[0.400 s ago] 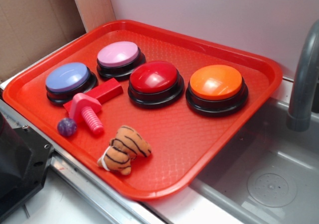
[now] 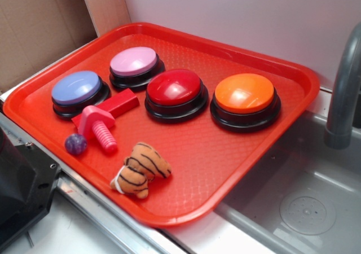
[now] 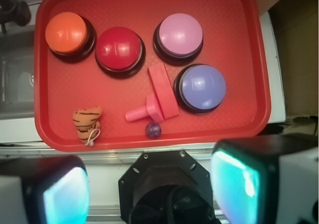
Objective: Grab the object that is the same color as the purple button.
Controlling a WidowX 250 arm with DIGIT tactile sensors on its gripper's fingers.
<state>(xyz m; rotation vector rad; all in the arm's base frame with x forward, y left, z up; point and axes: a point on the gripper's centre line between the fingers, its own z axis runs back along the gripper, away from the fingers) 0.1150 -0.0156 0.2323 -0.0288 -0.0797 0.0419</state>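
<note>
The object, a small dark purple speckled ball point(image 2: 75, 144) point(image 3: 153, 130), lies on the red tray point(image 2: 237, 152) near its front edge, just beside the pink plastic screw point(image 2: 97, 127) point(image 3: 144, 112). The purple button point(image 2: 76, 88) point(image 3: 202, 87) sits behind the screw. In the wrist view my gripper point(image 3: 149, 184) hovers high above the robot's base, short of the tray. Its two teal-padded fingers point(image 3: 65, 194) stand wide apart, open, with nothing between them. The ball is well ahead of the fingers, roughly centred between them. The exterior view does not show the fingers.
A lilac-pink button point(image 2: 133, 61), a red button point(image 2: 174, 88) and an orange button point(image 2: 245, 93) stand on the tray. A red block point(image 2: 119, 103) lies against the screw, a striped plush tiger point(image 2: 140, 169) near the front rim. Grey sink point(image 2: 293, 203) and tap point(image 2: 344, 84) lie right; black base point(image 2: 25, 180) left.
The dark arm part at the exterior view's lower left edge has not shifted. Nothing on the tray has moved.
</note>
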